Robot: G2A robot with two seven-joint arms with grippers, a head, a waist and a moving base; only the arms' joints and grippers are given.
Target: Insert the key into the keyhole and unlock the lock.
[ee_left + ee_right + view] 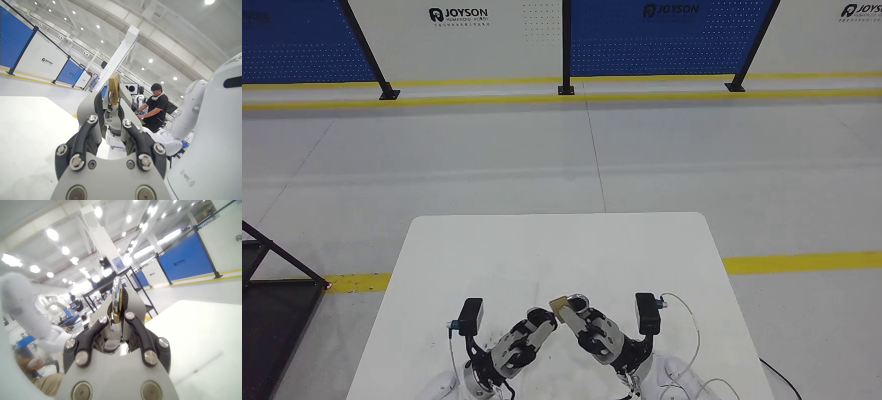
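In the tight pinch of the right hand (118, 302), the lock (115, 316) sits edge-on — probably dense, stiff brass, its chrome shackle (116, 289) slick, so hold the flat faces — keyhole (110, 96) just beyond the left hand (110, 106), whose grip I cannot tell.

A flat white rectangular table (542, 240) lies beneath the left gripper (539, 320) and the right gripper (574, 315) and spreads far ahead of them. Past its far edge is glossy grey floor (542, 150), crossed by yellow painted lines (492, 100). Well beyond the grippers stands a fence of blue and white panels (662, 35) on black metal posts (566, 45). Out to the left gripper's side, off the table, is a black metal rack (272, 320).
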